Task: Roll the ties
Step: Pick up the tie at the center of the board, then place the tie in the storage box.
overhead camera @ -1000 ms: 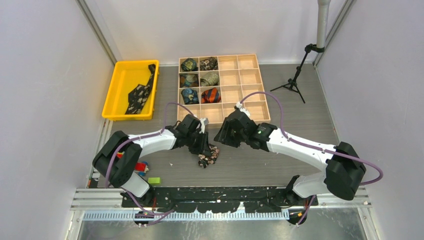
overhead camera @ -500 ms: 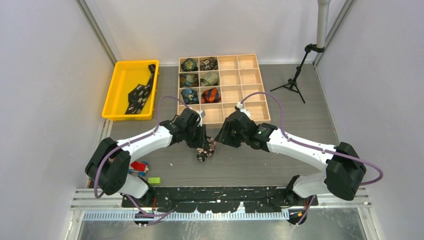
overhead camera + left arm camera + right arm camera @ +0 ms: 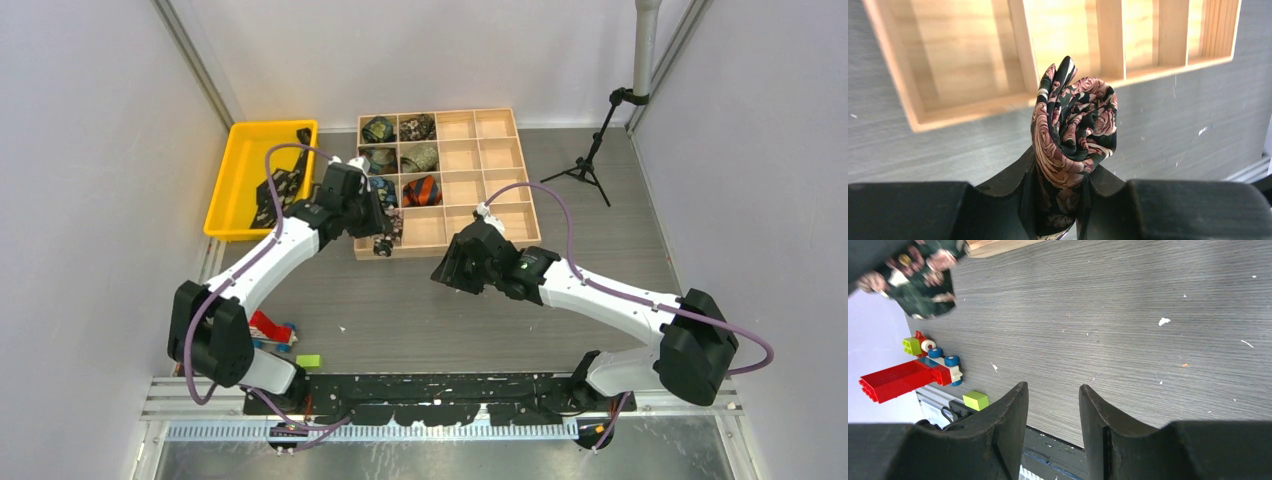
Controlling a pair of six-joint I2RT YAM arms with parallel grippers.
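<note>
The left gripper point(image 3: 1062, 172) pinches the rolled floral tie point(image 3: 1073, 125) at the wooden compartment box's point(image 3: 973, 112) near-left edge, probably keeping the coil tight for stowing, while the right gripper point(image 3: 1053, 407) hangs spread and empty.

No text, label or number is legible (on any surface).

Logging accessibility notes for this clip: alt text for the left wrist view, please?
The left end effector grips a rolled dark necktie with pink floral print. Behind it, empty cells of a wooden divided tray sit on a grey wood-grain tabletop.
</note>
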